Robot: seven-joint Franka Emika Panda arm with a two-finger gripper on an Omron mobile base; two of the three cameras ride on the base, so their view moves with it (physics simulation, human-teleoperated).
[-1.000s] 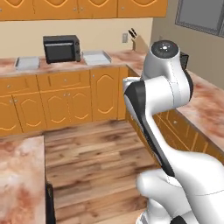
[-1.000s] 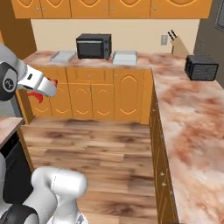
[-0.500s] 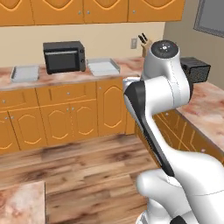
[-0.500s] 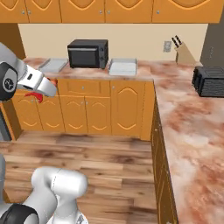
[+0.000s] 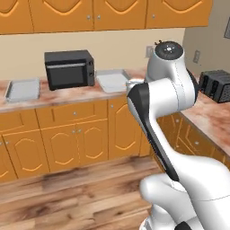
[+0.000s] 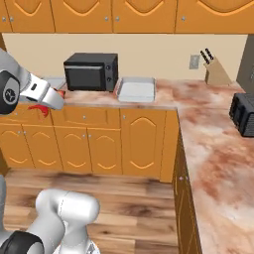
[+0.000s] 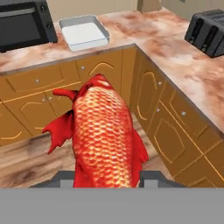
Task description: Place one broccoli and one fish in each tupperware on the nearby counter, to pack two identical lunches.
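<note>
The room was a kitchen with a beige wall and a wooden plank floor. Orange upper cabinets hung along the wall. Orange lower cabinets with small round knobs stood under an L-shaped stone top, meeting at the corner. An outlet was on the wall.

The counter carries a black microwave, two tupperware trays — and a toaster.
</note>
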